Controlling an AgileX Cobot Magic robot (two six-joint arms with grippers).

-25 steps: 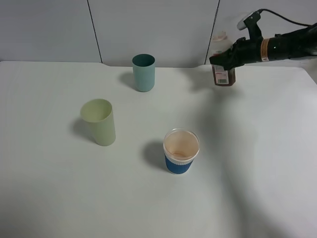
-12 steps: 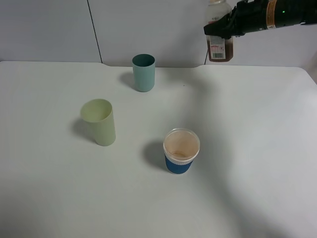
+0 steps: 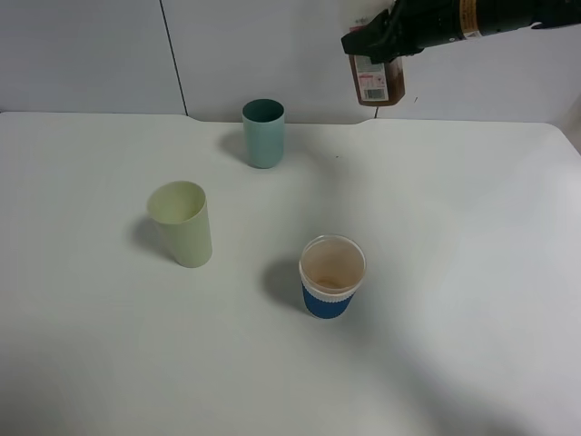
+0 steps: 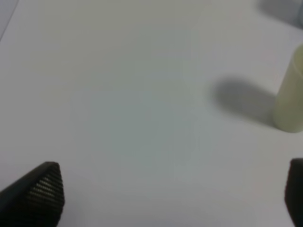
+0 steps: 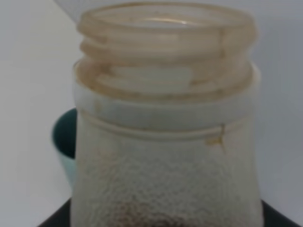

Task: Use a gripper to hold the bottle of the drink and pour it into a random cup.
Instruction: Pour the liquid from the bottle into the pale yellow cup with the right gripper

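My right gripper [image 3: 386,41] is shut on the bottle of the drink [image 3: 376,82] and holds it upright, high above the table's far edge. The bottle has a white-and-red label and brown liquid. In the right wrist view its open threaded neck [image 5: 165,85] fills the frame. The pale yellow-green cup [image 3: 182,222] stands upright at the table's left, far from the bottle. It also shows in the left wrist view [image 4: 289,97]. My left gripper [image 4: 170,194] is open and empty above bare table; it does not show in the exterior high view.
A teal-green tumbler [image 3: 263,133] stands near the back of the table, left of the held bottle; it also shows behind the bottle in the right wrist view [image 5: 64,142]. A clear cup with a blue sleeve [image 3: 331,276] stands near the middle front.
My right gripper has lifted the bottle from near the table's far right and carried it up and to the left. The cups have not moved.
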